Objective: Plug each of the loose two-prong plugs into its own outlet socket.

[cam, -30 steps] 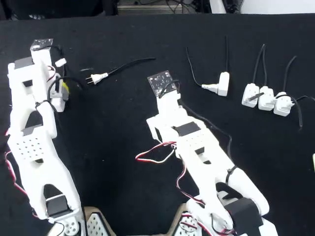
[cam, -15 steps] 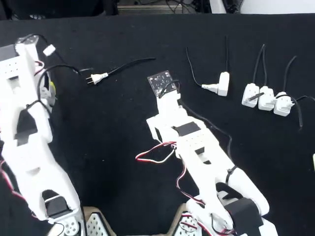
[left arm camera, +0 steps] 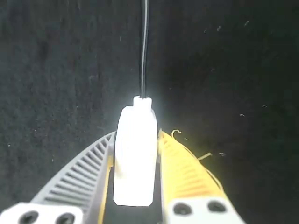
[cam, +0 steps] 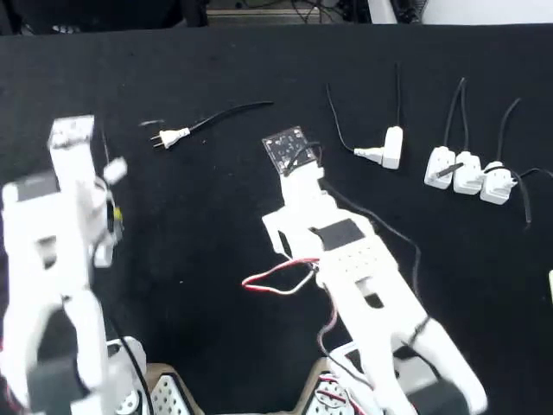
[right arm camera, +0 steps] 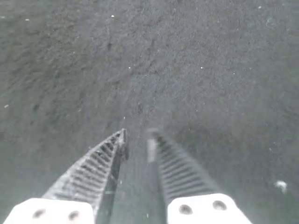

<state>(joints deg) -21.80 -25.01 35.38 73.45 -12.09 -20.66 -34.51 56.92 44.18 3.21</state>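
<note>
White blocky plug (left arm camera: 135,163) pinched in left gripper (left arm camera: 136,135), lengthwise along fingers, black cord (left arm camera: 144,46) leading off ahead, loose plug (cam: 175,137) with prongs toward 9 o'clock, right gripper (right arm camera: 138,135) slightly parted

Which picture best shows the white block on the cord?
The left wrist view: the white plastic block on a black cord is clamped between the left fingers. In the high view the left arm covers it; the right wrist view faces black table.

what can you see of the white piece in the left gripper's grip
The white piece is a smooth, plastic-looking block with rounded corners. A thin black cord leaves its far end and runs straight away over the black table. The left gripper clamps it on both sides, a grey finger on one, a yellow one on the other. Whether it is a plug or a socket cannot be told.
</note>
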